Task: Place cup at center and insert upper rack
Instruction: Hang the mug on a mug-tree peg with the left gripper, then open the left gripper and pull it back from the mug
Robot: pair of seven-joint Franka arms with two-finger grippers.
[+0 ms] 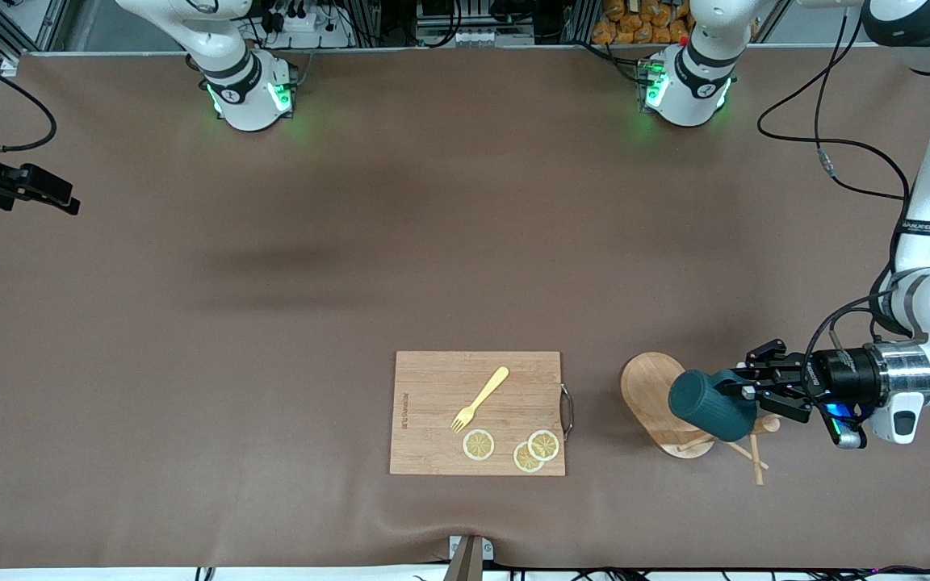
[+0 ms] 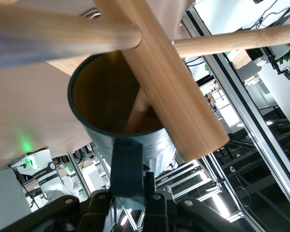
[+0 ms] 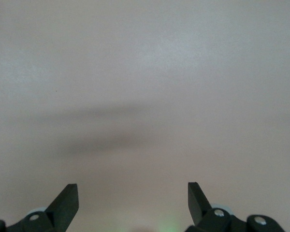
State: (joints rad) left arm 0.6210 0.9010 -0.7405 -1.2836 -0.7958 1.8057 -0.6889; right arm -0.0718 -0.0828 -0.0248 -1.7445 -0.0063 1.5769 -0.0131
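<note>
Teal and tipped on its side, the cup (image 1: 711,405) hung in the left gripper (image 1: 743,392), which was clenched on its small handle over the upper rack (image 1: 659,399); that wooden mug tree stood upright on the brown bench (image 1: 271,323) toward the left arm's end, its oval base beside the cutting board (image 1: 477,413) with a yellow fork (image 1: 479,399) and lemon slices (image 1: 513,448). The right gripper (image 1: 37,190) waited at the right arm's end of the bench, well apart from everything. From the left wrist view, the cup (image 2: 118,106) showed its tan inside with the handle pinched between the fingers (image 2: 154,203), and the rack's post (image 2: 164,82) and crossed pegs lay right against its rim, one peg seemingly reaching into the mouth. From the right wrist view, the right gripper (image 3: 133,203) stood released, jaws wide over bare bench. The step in hand looked like hanging the cup on a peg of the rack, with the release not yet done. The next move would call for opening the left gripper and leaving the cup hung on the rack.
</note>
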